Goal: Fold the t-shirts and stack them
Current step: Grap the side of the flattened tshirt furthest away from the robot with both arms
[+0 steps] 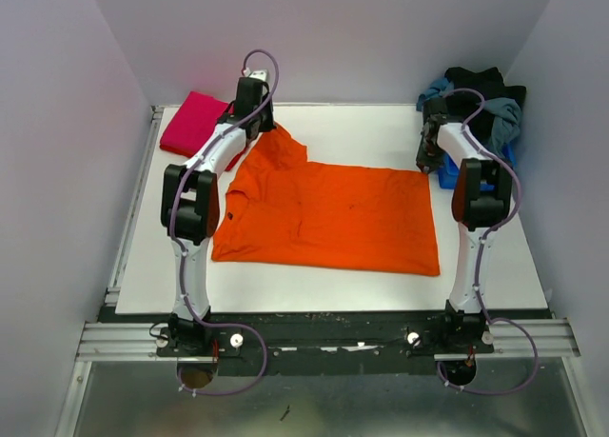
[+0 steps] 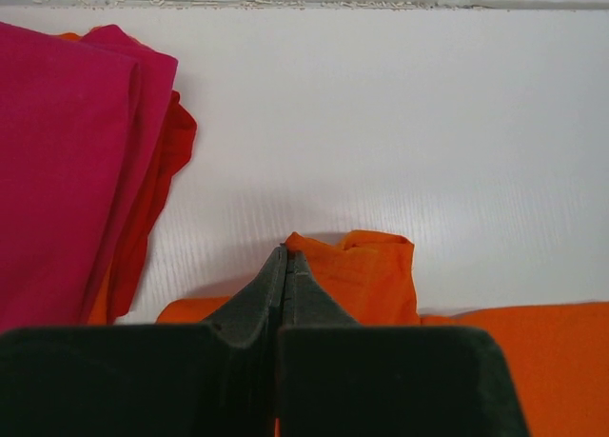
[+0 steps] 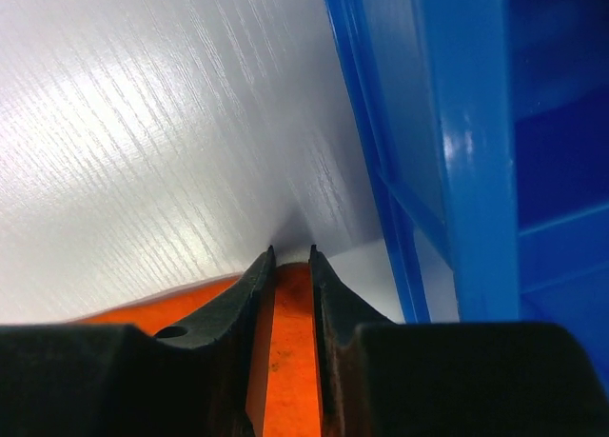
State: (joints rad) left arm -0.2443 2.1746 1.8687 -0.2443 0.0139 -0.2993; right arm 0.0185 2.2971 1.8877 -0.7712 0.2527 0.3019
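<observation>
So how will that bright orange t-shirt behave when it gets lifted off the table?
Probably floppy: the bright orange cotton t-shirt lies wrinkled, its sleeve bunched at the left claw. Likely light, being thin fabric. It'd probably sag and drape between grip points.

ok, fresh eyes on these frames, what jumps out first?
A bright orange t-shirt lies spread across the middle of the white table. The left end effector is shut on its far left part, and the right end effector straddles its far right corner. Next come a folded magenta shirt at the table's far left corner and a heap of dark clothes on a blue bin at the far right.
</observation>
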